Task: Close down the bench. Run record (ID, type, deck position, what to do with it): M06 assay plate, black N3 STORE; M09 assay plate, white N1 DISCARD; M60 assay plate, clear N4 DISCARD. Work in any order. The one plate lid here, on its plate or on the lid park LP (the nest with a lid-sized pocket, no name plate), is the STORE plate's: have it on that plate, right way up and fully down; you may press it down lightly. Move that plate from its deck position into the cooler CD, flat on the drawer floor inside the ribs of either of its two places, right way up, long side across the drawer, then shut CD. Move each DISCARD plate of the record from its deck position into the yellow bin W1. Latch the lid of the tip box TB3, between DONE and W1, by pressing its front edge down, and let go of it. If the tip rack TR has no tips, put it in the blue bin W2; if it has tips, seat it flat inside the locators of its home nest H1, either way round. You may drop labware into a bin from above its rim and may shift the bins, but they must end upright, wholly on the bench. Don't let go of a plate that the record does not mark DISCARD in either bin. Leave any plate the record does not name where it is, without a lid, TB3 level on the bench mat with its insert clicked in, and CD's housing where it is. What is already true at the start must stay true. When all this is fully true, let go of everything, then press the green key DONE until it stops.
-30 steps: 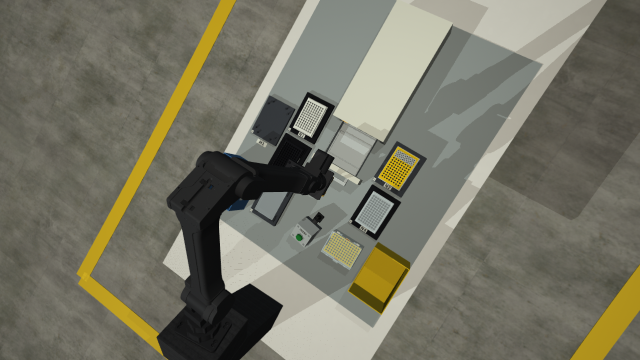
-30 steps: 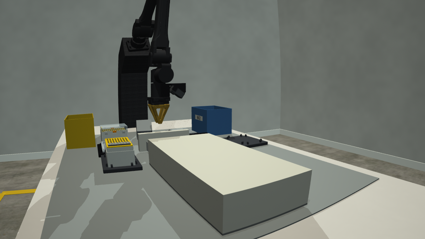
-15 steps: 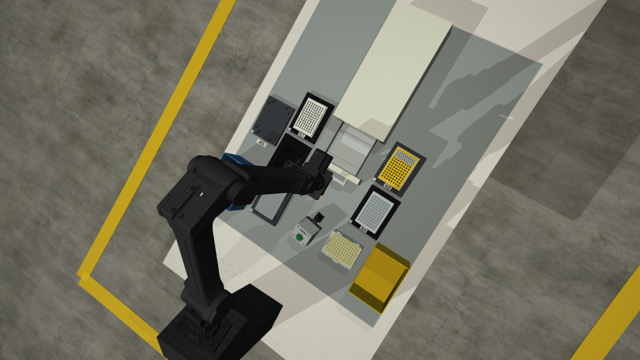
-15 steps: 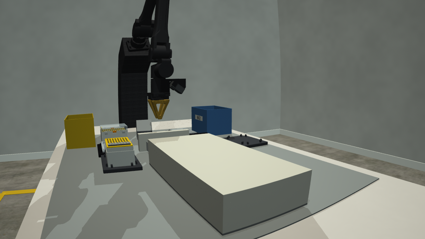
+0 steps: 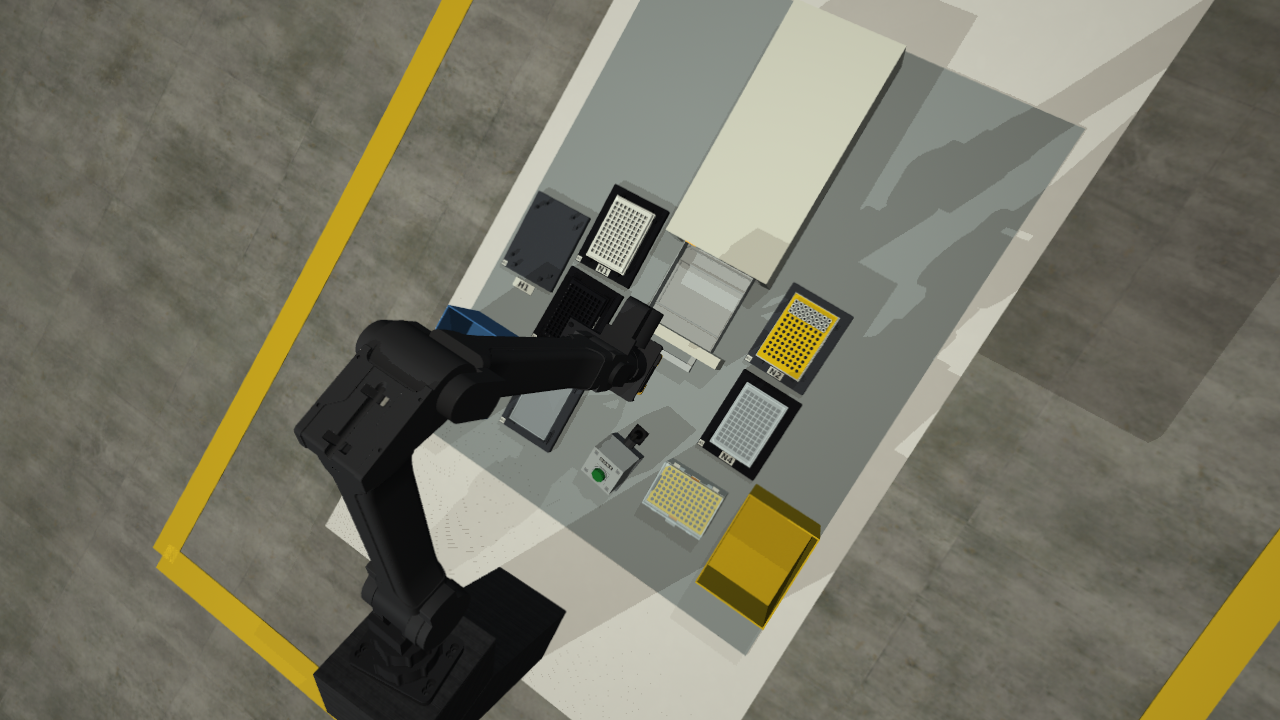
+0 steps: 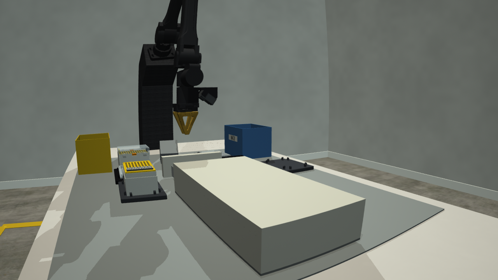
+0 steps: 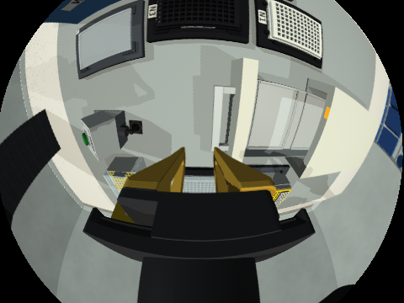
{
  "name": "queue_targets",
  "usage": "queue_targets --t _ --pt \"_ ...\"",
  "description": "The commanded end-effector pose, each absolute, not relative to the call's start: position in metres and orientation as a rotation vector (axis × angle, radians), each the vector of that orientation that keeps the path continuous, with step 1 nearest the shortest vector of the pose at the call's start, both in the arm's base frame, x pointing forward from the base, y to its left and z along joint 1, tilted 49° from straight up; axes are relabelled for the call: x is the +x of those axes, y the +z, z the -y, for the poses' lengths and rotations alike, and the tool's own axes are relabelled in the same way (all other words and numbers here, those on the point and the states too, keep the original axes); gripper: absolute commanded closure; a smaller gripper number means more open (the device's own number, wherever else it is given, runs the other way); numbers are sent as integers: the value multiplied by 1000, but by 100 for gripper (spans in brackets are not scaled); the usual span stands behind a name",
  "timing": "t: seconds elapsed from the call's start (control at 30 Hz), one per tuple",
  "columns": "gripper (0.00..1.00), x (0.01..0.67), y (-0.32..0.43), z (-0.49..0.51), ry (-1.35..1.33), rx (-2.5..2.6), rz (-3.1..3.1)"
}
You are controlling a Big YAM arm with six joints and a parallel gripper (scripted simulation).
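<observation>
My gripper [image 6: 186, 129] hangs empty above the bench, over the front wall of the pulled-out cooler drawer [image 5: 702, 300]; its fingers stand a little apart with nothing between them. The black plate [image 5: 580, 304] sits bare in N3, also in the wrist view [image 7: 198, 10]. The white plate [image 5: 619, 234] is in N1 and the clear plate [image 5: 750, 422] in N4. The clear lid [image 5: 543, 414] lies in the lid park, left of the gripper. The yellow tip rack [image 5: 796, 335] shows some tips at one end. The tip box TB3 [image 5: 684, 497] stands beside the DONE key [image 5: 599, 470].
The cooler housing [image 5: 787, 143] is a long cream block at the back. The yellow bin W1 [image 5: 760, 555] stands at the near right corner, the blue bin W2 [image 6: 248, 140] partly under my arm. The dark nest H1 [image 5: 546, 240] is bare.
</observation>
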State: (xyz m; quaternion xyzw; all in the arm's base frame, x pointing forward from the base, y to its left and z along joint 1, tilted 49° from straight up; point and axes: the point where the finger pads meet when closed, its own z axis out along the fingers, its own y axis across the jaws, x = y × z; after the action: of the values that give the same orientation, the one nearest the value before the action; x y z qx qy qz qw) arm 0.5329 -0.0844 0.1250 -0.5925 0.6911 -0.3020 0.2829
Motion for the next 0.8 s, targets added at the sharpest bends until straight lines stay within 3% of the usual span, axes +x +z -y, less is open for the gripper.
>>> queue_targets --t 0.0,0.63,0.67,0.77 --pt "70 527 139 89 -824 -1586 -1840" --pt "70 523 142 84 -816 -1583 -1840" --pt "0 520 140 75 -798 -1542 -1856" --pt "0 516 136 66 -757 -1433 -1911"
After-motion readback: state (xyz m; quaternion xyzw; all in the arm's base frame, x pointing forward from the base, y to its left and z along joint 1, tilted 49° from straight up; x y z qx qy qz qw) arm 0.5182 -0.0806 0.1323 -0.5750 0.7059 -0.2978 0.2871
